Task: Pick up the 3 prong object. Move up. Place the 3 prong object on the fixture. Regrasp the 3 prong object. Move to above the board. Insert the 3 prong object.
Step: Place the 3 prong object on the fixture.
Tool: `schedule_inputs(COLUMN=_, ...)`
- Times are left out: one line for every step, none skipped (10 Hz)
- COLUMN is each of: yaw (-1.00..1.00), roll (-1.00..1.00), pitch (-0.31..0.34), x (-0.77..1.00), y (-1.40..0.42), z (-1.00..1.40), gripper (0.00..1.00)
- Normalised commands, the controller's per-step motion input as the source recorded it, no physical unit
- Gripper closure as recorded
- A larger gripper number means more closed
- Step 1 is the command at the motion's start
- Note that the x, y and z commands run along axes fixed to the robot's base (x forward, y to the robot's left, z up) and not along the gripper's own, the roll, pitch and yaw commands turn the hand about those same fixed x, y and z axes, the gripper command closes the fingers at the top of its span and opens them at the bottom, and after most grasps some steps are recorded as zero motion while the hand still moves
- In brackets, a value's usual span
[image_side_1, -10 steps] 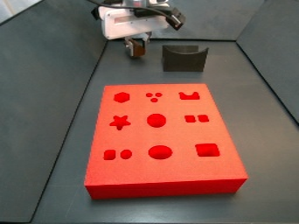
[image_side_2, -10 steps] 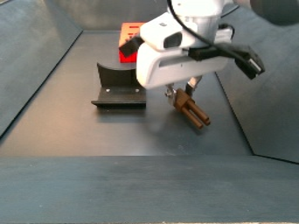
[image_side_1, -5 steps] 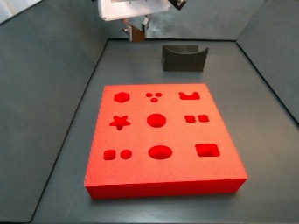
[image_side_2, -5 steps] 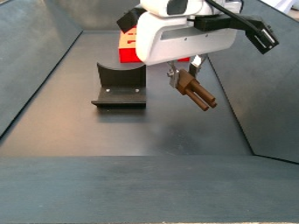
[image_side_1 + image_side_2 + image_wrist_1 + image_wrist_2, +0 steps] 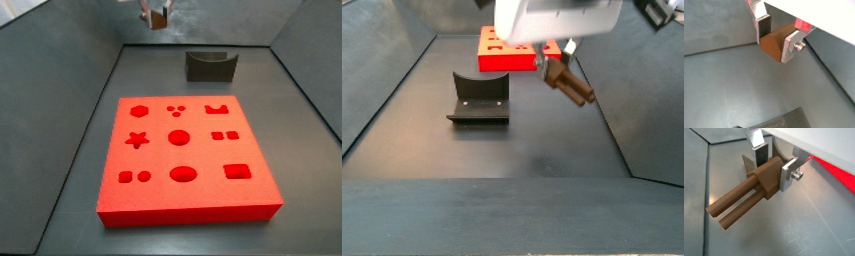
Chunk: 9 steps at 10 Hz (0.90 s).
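The 3 prong object [image 5: 765, 177] is a brown wooden block with long prongs [image 5: 732, 207] sticking out sideways. My gripper [image 5: 774, 170] is shut on its block end, a silver finger [image 5: 791, 46] pressed on each side. In both side views the object [image 5: 569, 83] hangs high above the floor, tilted, under the gripper [image 5: 556, 62]. A side view shows the gripper [image 5: 158, 12] at the far edge, left of the dark fixture [image 5: 210, 66]. The red board [image 5: 187, 152] with its cutouts lies flat in the middle.
Grey walls enclose the dark floor on all sides. The fixture [image 5: 478, 100] stands on its base plate between the board [image 5: 509, 52] and the near floor. Part of the fixture [image 5: 777, 120] shows below the gripper in a wrist view.
The gripper has risen straight up with the 3 prong object, which was near the floor a second ago. Most of the hand has left a side view.
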Motion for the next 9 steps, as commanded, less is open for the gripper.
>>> schedule_inputs(yaw=-0.01, roll=0.03, pitch=0.043, x=-0.01, y=0.02, z=0.89, gripper=1.0)
schedule_inputs(yaw=-0.01, roll=0.03, pitch=0.051, x=-0.01, y=0.02, z=0.72, gripper=1.0)
schedule_inputs(yaw=-0.01, roll=0.04, pitch=0.068, x=-0.01, y=0.02, z=0.5, gripper=1.0)
schedule_inputs(yaw=-0.01, roll=0.04, pitch=0.077, x=0.0, y=0.02, z=0.33, gripper=1.0)
schedule_inputs(yaw=-0.01, roll=0.04, pitch=0.084, x=0.01, y=0.02, z=0.17, gripper=1.0)
schedule_inputs(yaw=-1.0, roll=-0.01, pitch=0.017, x=1.0, y=-0.89, z=-0.06, gripper=1.0)
schedule_inputs(yaw=-1.0, roll=-0.01, pitch=0.02, x=1.0, y=-0.87, z=-0.07, gripper=1.0)
schedule_inputs(yaw=-1.0, roll=-0.01, pitch=0.025, x=1.0, y=-0.81, z=-0.07, gripper=1.0)
schedule_inputs(yaw=-1.0, roll=0.0, pitch=0.035, x=1.0, y=-0.69, z=-0.07, gripper=1.0)
